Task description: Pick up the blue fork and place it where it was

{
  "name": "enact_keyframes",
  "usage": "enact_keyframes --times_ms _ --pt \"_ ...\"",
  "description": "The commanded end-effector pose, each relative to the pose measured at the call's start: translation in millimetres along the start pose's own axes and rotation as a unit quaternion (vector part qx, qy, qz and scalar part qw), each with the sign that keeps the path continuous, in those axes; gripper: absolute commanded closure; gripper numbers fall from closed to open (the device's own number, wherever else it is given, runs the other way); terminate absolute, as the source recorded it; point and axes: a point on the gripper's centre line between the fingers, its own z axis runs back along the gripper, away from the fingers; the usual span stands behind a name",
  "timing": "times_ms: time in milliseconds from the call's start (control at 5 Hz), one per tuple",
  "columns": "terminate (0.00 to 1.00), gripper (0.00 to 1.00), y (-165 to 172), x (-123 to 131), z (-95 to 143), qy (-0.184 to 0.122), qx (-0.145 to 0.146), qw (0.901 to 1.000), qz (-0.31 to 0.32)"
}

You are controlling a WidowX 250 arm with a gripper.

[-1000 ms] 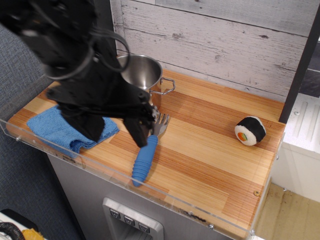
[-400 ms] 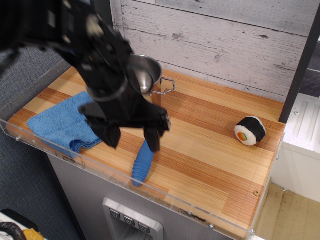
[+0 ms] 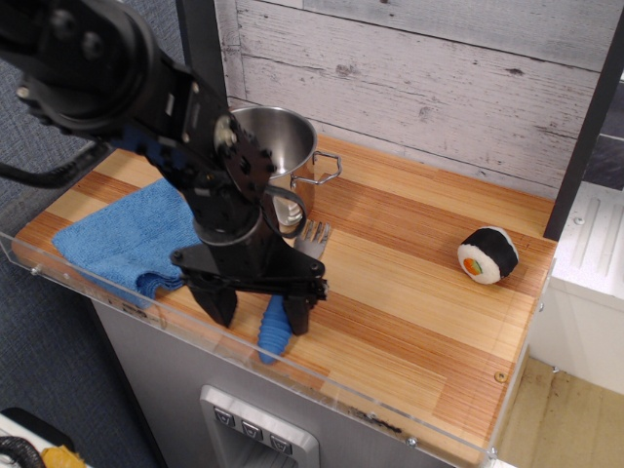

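The black gripper [image 3: 258, 317] hangs low over the near edge of the wooden counter [image 3: 419, 292], its two fingers spread wide and pointing down, one on each side of the blue fork [image 3: 279, 320]. That straddle suggests the arm is lining up a grasp across the ribbed handle; whether either finger touches it cannot be told. The fork lies flat on the wood, not yet lifted, silver tines toward 12 o'clock and handle end near the clear front lip at 6 o'clock. From the fork, a steel pot [image 3: 278, 146] stands just beyond the tines at 12 o'clock, a folded blue cloth [image 3: 122, 239] lies at 9 o'clock, and a sushi roll [image 3: 487, 255] sits well apart at 3 o'clock.
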Motion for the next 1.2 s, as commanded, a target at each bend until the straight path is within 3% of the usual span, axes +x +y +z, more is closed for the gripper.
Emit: enact_keyframes --times_ms 0,800,1000 --pt "0.00 1.00 10 3 -8 -0.016 0.008 0.9998 0.004" --pt "0.00 1.00 12 -4 -6 -0.017 -0.001 0.9998 0.003" --pt "0.00 1.00 -4 -5 -7 -0.013 -0.009 0.9994 -0.029"
